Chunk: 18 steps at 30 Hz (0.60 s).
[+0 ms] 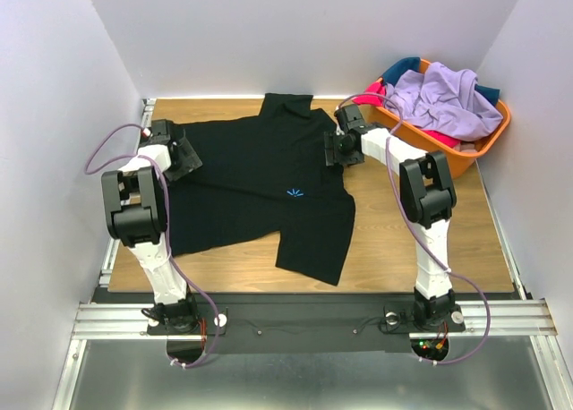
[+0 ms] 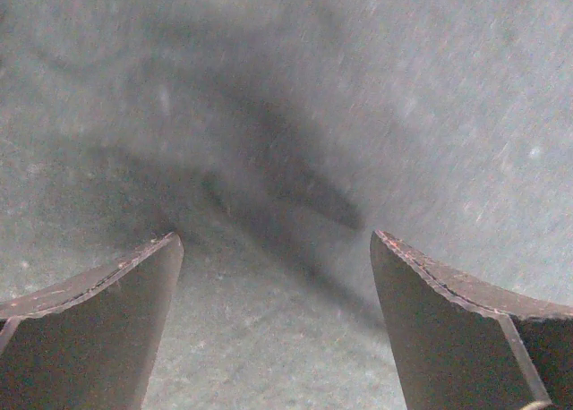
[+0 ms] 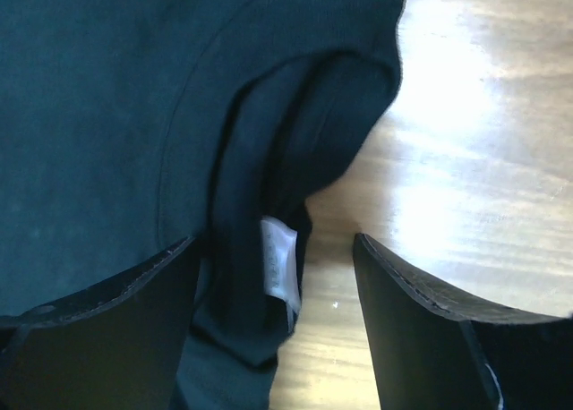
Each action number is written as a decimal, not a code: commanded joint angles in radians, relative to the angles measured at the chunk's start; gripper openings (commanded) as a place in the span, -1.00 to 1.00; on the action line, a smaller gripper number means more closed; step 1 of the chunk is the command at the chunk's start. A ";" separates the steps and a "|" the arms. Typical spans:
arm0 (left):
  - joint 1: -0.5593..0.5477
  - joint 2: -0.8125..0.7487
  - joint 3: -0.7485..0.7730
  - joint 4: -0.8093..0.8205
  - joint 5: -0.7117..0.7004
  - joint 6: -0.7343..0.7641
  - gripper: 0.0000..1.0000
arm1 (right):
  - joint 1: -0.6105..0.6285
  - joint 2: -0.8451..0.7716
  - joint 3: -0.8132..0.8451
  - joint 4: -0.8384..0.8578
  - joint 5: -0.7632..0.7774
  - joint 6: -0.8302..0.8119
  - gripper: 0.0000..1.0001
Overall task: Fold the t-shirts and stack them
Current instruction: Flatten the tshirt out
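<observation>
Here the black shirt (image 1: pixel 251 182) lies spread across the desk (image 1: pixel 403 249), front up, with a small blue logo (image 1: pixel 295 192) on its chest. The left fingers (image 2: pixel 107 320) stand wide open over its left edge. The right fingers (image 3: pixel 107 320) are open astride the collar, the white label (image 3: pixel 279 258) between them. Bare wood shows to the right and along the near edge. An orange basket (image 1: pixel 466 155) of more shirts (image 1: pixel 443 101), lavender, red and teal, sits in the far right corner, just beside the right arm (image 1: pixel 425 191).

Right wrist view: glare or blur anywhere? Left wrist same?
Right wrist: hard glare washes out the wooden table beside the black t-shirt; white label reasonably sharp. Left wrist: soft, low-contrast, its grainy cloth fills the frame, one dark shadowed crease.
</observation>
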 commanded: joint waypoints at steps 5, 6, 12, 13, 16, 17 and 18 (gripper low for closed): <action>-0.011 0.123 0.141 -0.007 0.017 0.032 0.96 | -0.018 0.110 0.108 -0.008 0.149 -0.019 0.50; -0.017 0.150 0.158 -0.009 0.019 0.035 0.96 | -0.027 0.130 0.135 -0.013 0.158 -0.019 0.50; -0.034 0.272 0.326 -0.030 0.030 0.044 0.96 | -0.061 0.217 0.296 -0.031 0.203 -0.016 0.53; -0.045 0.289 0.354 -0.035 0.030 0.041 0.96 | -0.063 0.248 0.354 -0.036 0.212 -0.016 0.54; -0.062 0.347 0.476 -0.058 0.056 0.044 0.96 | -0.083 0.286 0.433 -0.051 0.232 -0.007 0.59; -0.072 0.361 0.542 -0.065 0.056 0.044 0.96 | -0.089 0.300 0.468 -0.053 0.234 -0.001 0.59; -0.078 0.388 0.578 -0.082 0.056 0.046 0.96 | -0.104 0.305 0.484 -0.056 0.226 0.010 0.60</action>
